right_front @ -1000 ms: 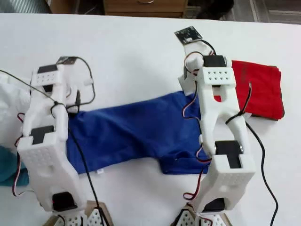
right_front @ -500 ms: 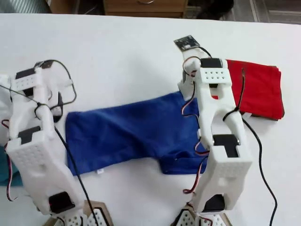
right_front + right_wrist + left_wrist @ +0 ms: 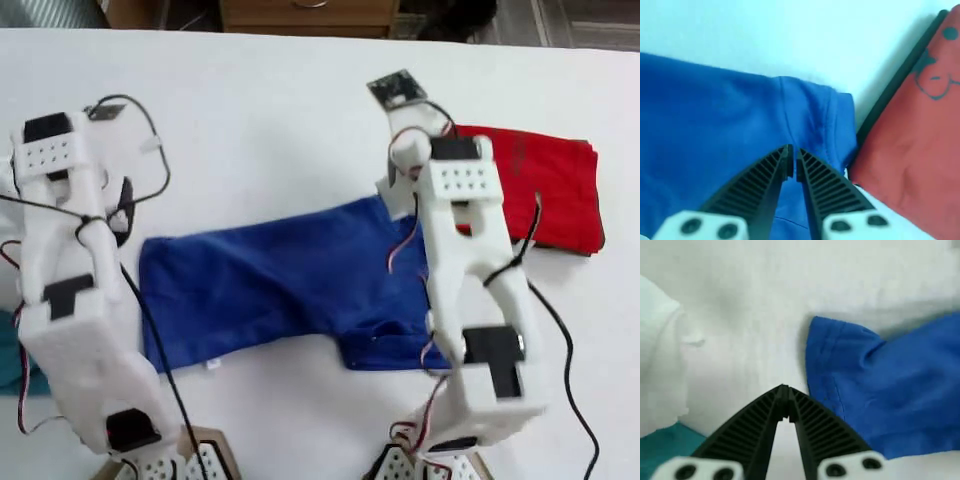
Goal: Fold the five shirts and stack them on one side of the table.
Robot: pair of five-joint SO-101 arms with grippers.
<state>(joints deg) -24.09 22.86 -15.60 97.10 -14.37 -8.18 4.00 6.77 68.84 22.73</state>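
- High view: the blue shirt (image 3: 270,285) lies spread across the middle of the table (image 3: 260,90), folded in half lengthwise, not yet fully folded. The red shirt (image 3: 555,190) sits folded at the right side, just beside the blue one's right end. The left arm (image 3: 70,290) stands over the left end, the right arm (image 3: 470,250) over the right end.
- Left wrist view: the left claw (image 3: 786,392) has its fingers together with nothing between them. It hangs over bare table just beside the blue shirt's (image 3: 890,390) hemmed edge. A white cloth (image 3: 660,355) and a teal cloth (image 3: 665,445) lie on its other side.
- Right wrist view: the right claw (image 3: 792,152) is closed to a thin slit and grips nothing. It sits over the blue shirt (image 3: 705,115) near a seamed corner, with the red shirt (image 3: 920,140) close by.
- Handling, as I judge it: the blue shirt is light, soft and limp, so it will sag and drag on the table unless lifted at both ends.
- The stitched hems and corners look like the best holds, being thicker and easier to pinch than flat cloth.
- A claw would need to open first, then nip only the top layer.
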